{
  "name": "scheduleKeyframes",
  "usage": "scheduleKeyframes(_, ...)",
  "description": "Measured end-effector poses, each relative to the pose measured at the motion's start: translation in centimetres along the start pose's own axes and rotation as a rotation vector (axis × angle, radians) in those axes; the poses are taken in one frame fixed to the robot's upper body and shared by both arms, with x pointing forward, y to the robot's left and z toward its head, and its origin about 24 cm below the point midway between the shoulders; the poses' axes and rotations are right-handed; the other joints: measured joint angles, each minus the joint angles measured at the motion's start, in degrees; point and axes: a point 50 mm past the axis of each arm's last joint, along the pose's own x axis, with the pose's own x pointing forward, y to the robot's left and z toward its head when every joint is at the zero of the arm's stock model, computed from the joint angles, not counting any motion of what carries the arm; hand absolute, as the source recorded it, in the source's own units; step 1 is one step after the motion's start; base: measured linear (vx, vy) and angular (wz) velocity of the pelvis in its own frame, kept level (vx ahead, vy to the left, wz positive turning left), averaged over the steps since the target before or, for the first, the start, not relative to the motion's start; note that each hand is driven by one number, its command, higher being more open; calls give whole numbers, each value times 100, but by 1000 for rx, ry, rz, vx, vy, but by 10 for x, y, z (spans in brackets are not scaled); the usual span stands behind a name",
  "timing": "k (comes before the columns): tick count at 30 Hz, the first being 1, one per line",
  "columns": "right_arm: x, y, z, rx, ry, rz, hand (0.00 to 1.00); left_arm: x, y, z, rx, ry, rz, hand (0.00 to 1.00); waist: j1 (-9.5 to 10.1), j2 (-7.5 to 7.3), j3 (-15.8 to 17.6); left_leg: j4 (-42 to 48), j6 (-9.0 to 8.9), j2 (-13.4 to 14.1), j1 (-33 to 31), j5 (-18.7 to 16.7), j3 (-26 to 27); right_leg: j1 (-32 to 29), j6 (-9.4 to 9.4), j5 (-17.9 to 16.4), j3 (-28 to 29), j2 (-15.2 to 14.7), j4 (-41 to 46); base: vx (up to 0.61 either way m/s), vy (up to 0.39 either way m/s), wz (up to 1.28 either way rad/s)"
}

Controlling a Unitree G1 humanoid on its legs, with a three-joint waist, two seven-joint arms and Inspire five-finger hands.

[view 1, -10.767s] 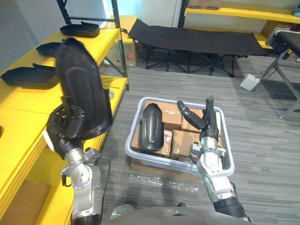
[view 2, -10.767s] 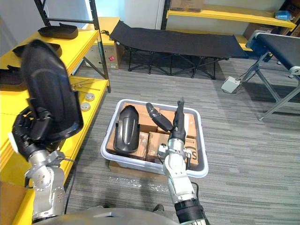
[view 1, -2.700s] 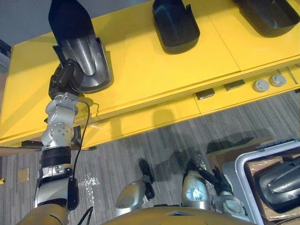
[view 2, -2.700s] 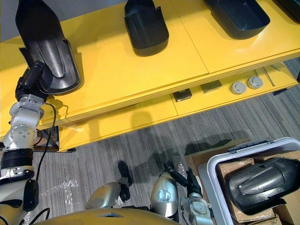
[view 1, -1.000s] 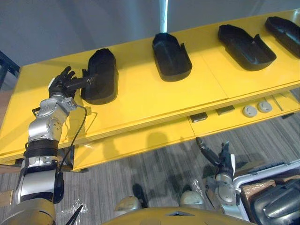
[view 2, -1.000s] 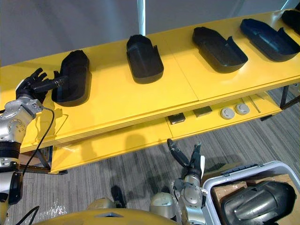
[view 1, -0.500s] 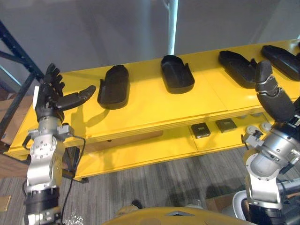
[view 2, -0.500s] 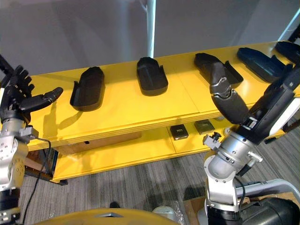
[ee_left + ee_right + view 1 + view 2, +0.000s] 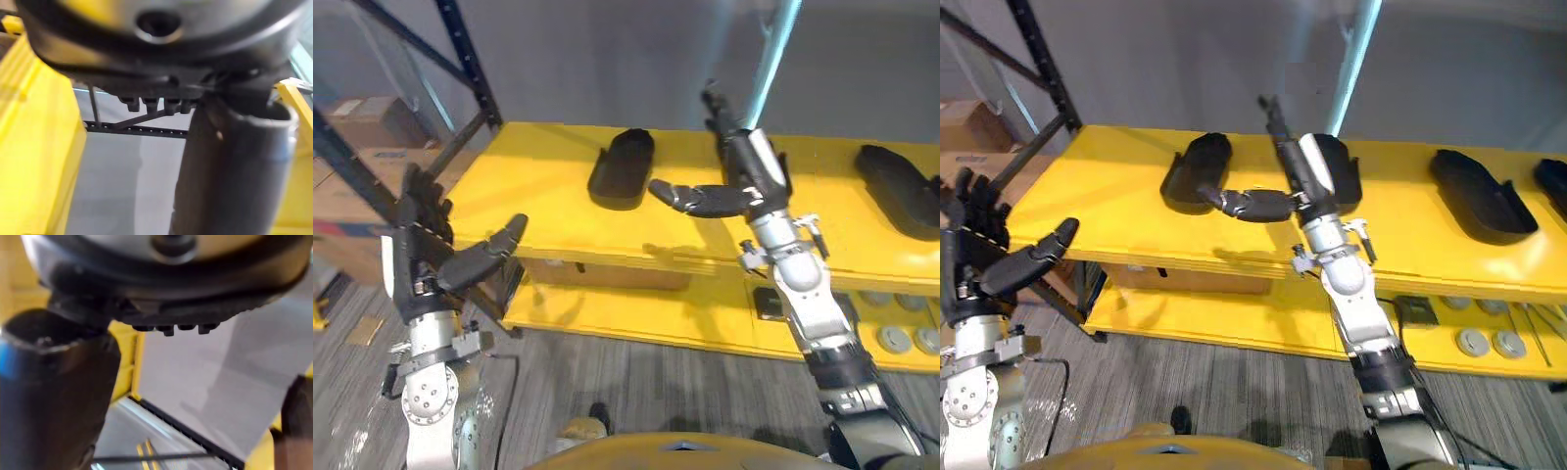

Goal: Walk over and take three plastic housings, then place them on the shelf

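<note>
Beyond the thumb tip of the right hand [image 9: 751, 181], on the shelf [image 9: 533, 166], lies housing A [image 9: 621, 168]. In one eye view a gap shows between thumb and housing, and in the other the thumb tip overlaps it. We therefore judge that the hand stands nearer us than A and touches nothing. The right hand is raised, fingers straight and pointing up, thumb stretched sideways toward A: released and grasping nothing. Housing B [image 9: 1346, 174] sits directly behind this hand, partly hidden by it. Housing C [image 9: 1482, 203] and housing D [image 9: 1554, 186] lie on the side away from the thumb, well apart from the hand. All four rest on the shelf top with their long axes running from the front edge toward the wall, away from the palm and not across it.

The left hand [image 9: 423, 272] is raised well apart from every housing, beside the shelf's left end. Its fingers are straight and its thumb spread, so it too is released and empty.

We judge the placing complete or nearly so, since more than three housings are on the shelf and neither hand carries one. Should A need a nudge, the right hand is the nearer. The move would run forward and toward the thumb side, meeting A on its long flank.
</note>
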Motion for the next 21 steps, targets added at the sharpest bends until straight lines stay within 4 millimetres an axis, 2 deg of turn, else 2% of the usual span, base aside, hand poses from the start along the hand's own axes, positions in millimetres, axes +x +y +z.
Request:
scheduleKeyframes(3, 11, 11, -18, -95, 80, 84, 100, -4, -1, -3, 0, 20, -14, 100, 147, -69, 23, -1, 22, -58, -75, 47, -230, 84, 2, 0, -238, -10, -9, -18, 8, 36)
scheduleKeyframes(6, 24, 16, -26, -193, 109, 141, 100, -5, -3, -3, -7, 23, -19, 100, 251, -73, 60, -1, 44, -103, -229, 123, -421, 71, 14, 7, -440, -13, -7, -26, 24, 37)
scheduleKeyframes(10, 44, 22, -23, -259, 98, 203, 100, -8, -2, -5, -10, 34, -16, 100, 354, -35, 167, -1, 56, -130, -296, 167, -537, 71, 15, 7, -552, -19, 0, -30, 26, 18)
scheduleKeyframes(13, 61, 18, -24, -338, 109, 198, 100, -10, -6, -6, -27, 37, -32, 100, 435, 16, 283, -1, 50, -141, -380, 222, -659, 50, 12, 4, -693, -5, 2, -39, 16, 21)
scheduleKeyframes(16, 67, 10, -31, -360, 157, 160, 100, -12, -12, -8, -55, 46, -59, 100, 576, 59, 403, -1, 52, -151, -385, 233, -701, 51, 5, -1, -745, -3, 1, -28, 17, 11)
scheduleKeyframes(21, 65, 2, -46, -379, 249, 112, 100, -13, -12, -10, -176, 58, -9, 100, 581, 74, 475, 11, 101, -165, -410, 276, -736, 74, 2, -3, -781, -8, 9, 16, 7, 4)
